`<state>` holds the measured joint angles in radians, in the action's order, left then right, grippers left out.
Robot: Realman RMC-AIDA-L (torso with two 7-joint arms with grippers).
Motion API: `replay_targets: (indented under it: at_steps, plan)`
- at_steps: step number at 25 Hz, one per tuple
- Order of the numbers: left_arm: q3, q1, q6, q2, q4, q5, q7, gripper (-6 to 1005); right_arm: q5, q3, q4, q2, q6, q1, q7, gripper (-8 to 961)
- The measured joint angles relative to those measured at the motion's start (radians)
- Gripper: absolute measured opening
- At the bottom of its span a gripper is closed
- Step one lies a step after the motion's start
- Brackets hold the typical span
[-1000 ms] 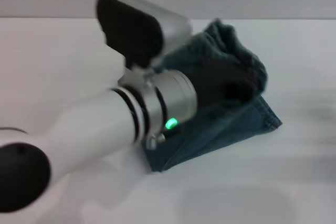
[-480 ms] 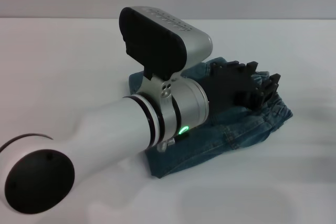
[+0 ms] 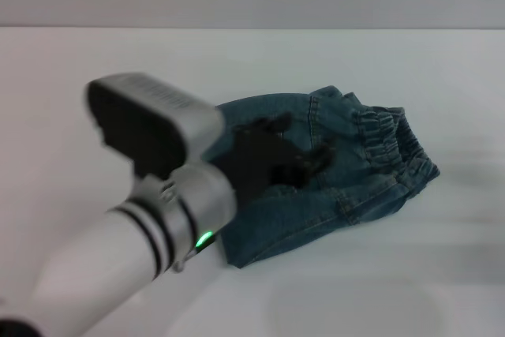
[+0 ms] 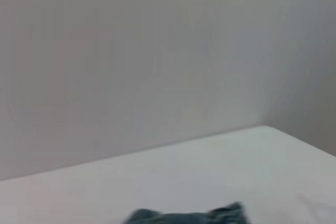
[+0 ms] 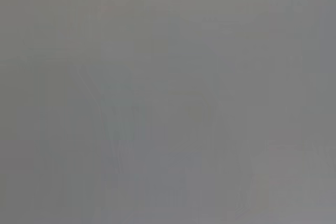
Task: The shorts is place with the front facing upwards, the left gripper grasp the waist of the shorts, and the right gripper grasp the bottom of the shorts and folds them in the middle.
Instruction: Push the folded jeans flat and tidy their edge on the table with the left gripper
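The shorts (image 3: pixel 331 171) lie folded on the white table (image 3: pixel 95 76), near the middle of the head view and a little toward the robot's right. The waist (image 3: pixel 390 136), a gathered elastic band, sits on top at the far right end of the bundle, and a lower denim layer juts out toward the camera at the near edge.

The left gripper (image 3: pixel 304 159) hovers over the left half of the folded cloth, its black fingers pointing toward the waist but stopping short of it, apart from the band. The fingers are blurred, but they stand parted; they seem to hold no cloth. Behind them comes the left arm's silver wrist with its green light (image 3: pixel 203 238), reaching in from the lower left corner, with the black-faced camera housing above it.

In the left wrist view only a dark sliver of the shorts (image 4: pixel 184 216) shows at the edge, with bare table and grey wall beyond.

The right gripper shows in no view; the right wrist view is plain grey
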<state>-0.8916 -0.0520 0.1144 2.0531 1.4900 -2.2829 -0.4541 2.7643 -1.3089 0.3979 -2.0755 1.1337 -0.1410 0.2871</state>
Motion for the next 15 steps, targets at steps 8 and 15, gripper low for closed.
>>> replay_targets:
  at_steps: [8, 15]
  plan:
    - [0.066, 0.095, -0.117, -0.016, -0.027, -0.001, -0.023, 583, 0.0, 0.01, -0.004, 0.0, 0.0, 0.006, -0.001, -1]
    - [0.117, 0.079, -0.115, -0.006, -0.09, 0.0, -0.023, 282, 0.0, 0.01, -0.004, 0.0, 0.0, 0.006, -0.001, 0]
